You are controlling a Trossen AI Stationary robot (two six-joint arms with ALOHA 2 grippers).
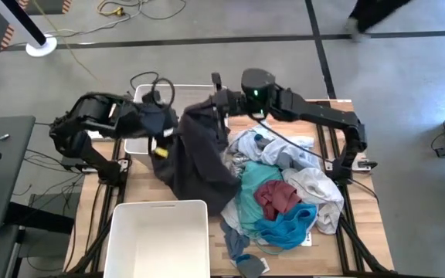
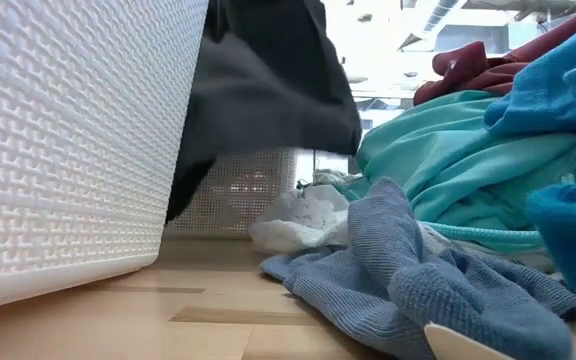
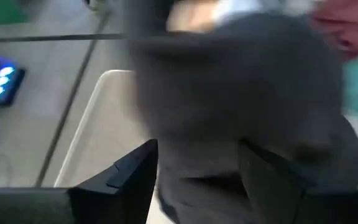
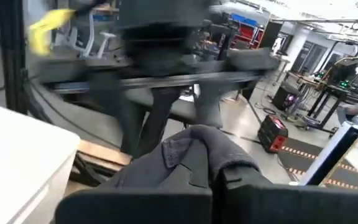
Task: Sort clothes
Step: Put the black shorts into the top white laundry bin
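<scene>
Dark grey garment (image 1: 199,150) pinched by right gripper (image 1: 216,102) fingers

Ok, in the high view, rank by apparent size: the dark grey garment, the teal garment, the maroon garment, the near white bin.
1. Dark grey garment and near white bin: look about equal, so unranked.
2. Teal garment.
3. Maroon garment, clearly smallest, on top of the heap.

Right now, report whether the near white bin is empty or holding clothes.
Empty: the high view shows the near white bin with bare white inside; the dark grey garment hangs beside it.

A dark grey garment (image 2: 268,90) hangs beside the white bin (image 2: 68,150), above heaped clothes (image 2: 448,200).
</scene>
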